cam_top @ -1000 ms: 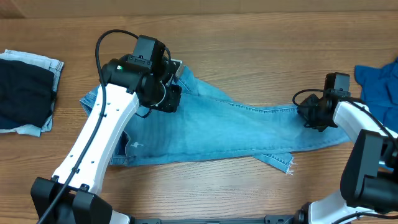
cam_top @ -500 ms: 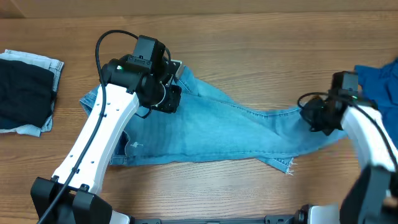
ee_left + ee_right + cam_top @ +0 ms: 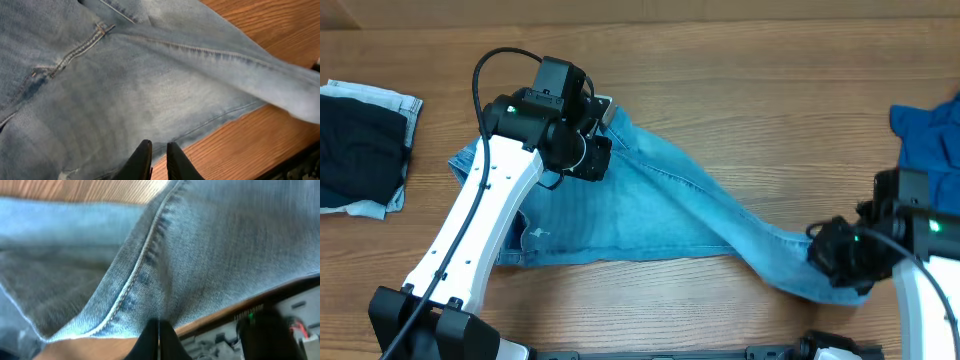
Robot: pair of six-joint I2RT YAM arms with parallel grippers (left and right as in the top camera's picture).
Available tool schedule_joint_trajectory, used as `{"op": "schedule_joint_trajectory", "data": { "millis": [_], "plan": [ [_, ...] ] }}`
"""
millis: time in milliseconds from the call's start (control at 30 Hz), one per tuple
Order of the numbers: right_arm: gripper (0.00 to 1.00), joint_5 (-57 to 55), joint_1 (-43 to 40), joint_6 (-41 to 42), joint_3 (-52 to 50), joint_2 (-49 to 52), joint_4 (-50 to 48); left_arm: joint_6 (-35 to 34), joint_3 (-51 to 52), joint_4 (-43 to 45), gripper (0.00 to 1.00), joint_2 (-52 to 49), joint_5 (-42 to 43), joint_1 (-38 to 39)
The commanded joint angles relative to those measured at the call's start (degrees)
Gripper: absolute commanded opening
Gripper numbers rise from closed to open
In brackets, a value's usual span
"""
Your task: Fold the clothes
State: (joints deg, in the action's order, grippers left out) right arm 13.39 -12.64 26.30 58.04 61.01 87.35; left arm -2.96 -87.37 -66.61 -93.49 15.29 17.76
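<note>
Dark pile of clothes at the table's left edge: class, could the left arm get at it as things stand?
Probably yes. Only part of the jeans and a strip of bare table lie between the left gripper, above the jeans, and the dark pile; nothing blocks that path, though its reach is unproven.

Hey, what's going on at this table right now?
Two robot arms are working on folding clothes. The light-wash jeans lie spread on the table. The right gripper is shut on one leg near its end, by the table's near edge, so that leg runs diagonally from the waist. The left gripper, fingers slightly open, sits over the jeans' upper part. A folded pile rests at far left, and a bright blue garment at far right.
</note>
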Motion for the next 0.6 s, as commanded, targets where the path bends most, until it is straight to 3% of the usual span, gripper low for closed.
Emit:
{"op": "schedule_joint_trajectory", "data": {
  "millis": [0,333,567],
  "plan": [
    [0.04,1.7,0.2,-1.3,0.2,-5.5,4.2,0.2,-0.9,0.3,0.16,1.6,0.8,-0.1],
    [0.04,9.3,3.4,-5.6,-1.1,-11.1,9.6,0.2,-0.9,1.3,0.17,1.6,0.9,-0.2],
    [0.04,17.6,13.0,-6.8,-2.8,-11.1,2.7,-1.2,-0.9,4.5,0.19,1.6,6.0,0.0]
  ]
}}
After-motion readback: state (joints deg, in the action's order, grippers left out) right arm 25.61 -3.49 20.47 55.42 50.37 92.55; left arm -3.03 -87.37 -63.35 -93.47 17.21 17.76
